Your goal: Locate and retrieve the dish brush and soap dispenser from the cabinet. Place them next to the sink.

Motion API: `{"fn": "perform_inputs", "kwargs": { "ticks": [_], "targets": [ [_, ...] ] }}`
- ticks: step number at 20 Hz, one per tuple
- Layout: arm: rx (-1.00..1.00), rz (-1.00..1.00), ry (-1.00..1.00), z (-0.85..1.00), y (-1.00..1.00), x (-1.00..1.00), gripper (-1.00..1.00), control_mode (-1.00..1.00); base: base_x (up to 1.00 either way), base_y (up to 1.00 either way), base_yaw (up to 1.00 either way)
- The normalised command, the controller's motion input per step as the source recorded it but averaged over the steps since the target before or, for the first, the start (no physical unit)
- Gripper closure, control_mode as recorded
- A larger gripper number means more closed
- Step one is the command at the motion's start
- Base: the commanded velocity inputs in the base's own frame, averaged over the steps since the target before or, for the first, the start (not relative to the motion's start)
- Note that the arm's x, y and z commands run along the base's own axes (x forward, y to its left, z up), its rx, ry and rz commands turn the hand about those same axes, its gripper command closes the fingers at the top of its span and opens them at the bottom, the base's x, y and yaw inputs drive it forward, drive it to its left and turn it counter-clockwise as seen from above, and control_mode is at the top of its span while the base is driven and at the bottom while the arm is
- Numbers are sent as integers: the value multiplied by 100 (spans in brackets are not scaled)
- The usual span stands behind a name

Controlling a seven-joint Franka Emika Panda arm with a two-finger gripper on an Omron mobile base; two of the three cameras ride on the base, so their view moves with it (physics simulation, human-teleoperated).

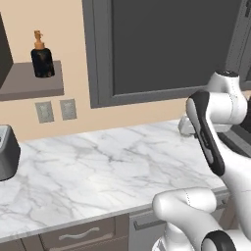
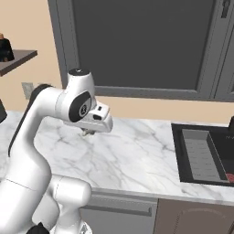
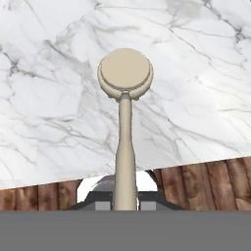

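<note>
Gripper [image 3: 125,203] was clamped on the dish brush [image 3: 125,78] handle, held above the marble counter [image 1: 98,166] left of the sink [image 2: 201,155]; the grip sat at the handle's far end, so the brush could swing or slip during transfer.

A kitchen: a white marble tabletop [image 1: 98,166] with drawers [image 1: 78,236] beneath, a dark sink [image 2: 203,153], and wall sockets [image 1: 44,112].
</note>
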Motion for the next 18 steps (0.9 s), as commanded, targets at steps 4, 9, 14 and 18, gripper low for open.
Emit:
{"fn": "perform_inputs", "kwargs": {
  "ticks": [4,9,14,18],
  "targets": [
    [-12,-10,-14,-47,-33,37,100,-100,0,0,0],
    [-10,-10,-19,-46,-40,39,100,-100,0,0,0],
    [0,-3,-3,-12,-58,64,100,-100,0,0,0],
    [0,0,12,4,-46,47,100,-100,0,0,0]
  ]
}}
